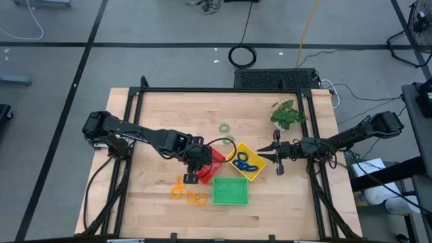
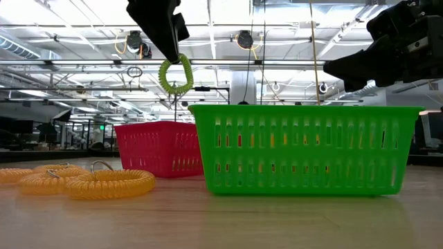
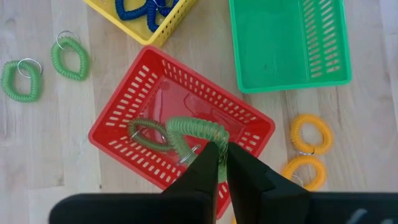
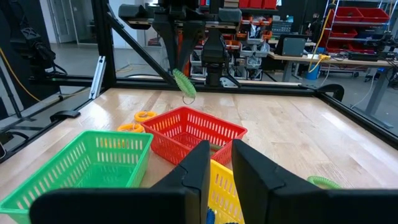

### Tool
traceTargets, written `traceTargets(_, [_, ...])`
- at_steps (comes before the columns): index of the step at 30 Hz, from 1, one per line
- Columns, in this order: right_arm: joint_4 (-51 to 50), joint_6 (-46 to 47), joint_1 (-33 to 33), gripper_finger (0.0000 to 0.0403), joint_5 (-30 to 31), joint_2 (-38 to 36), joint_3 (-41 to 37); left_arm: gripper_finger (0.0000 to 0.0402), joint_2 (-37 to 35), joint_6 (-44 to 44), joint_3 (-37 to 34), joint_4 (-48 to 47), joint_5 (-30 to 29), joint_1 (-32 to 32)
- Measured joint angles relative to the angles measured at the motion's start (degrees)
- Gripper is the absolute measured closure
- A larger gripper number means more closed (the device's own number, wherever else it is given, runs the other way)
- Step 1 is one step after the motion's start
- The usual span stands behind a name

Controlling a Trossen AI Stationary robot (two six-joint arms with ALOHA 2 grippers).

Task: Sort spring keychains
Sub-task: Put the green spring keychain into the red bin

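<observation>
One green spring keychain (image 3: 196, 130) hangs clamped in the left fingers (image 3: 211, 163) over the red tray (image 3: 118, 118).

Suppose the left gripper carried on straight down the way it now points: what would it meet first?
Most likely the red slotted plastic tray. The left gripper, shut on a green coiled plastic keychain, points down over its floor, where another green coil lies beside that line; depth is uncertain.

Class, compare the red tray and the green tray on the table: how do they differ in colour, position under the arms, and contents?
The red tray is red and sits turned at an angle; the green tray is green and sits nearly square to the table edge. The left tool holds a green spring keychain above the red tray; nothing hangs over the green tray, which looks empty. Both are slotted plastic baskets.
</observation>
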Motion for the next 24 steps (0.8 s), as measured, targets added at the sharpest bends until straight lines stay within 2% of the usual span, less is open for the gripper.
traceTargets(9, [-0.02,0.0,0.0,0.0346,-0.02,0.0,0.02,0.0354,0.0,0.11,0.0,0.0,-0.02,0.0])
traceTargets(24, [-0.01,0.0,-0.01,0.0346,0.0,0.0,0.0,0.0353,0.0,0.07,0.0,-0.02,-0.04,0.0])
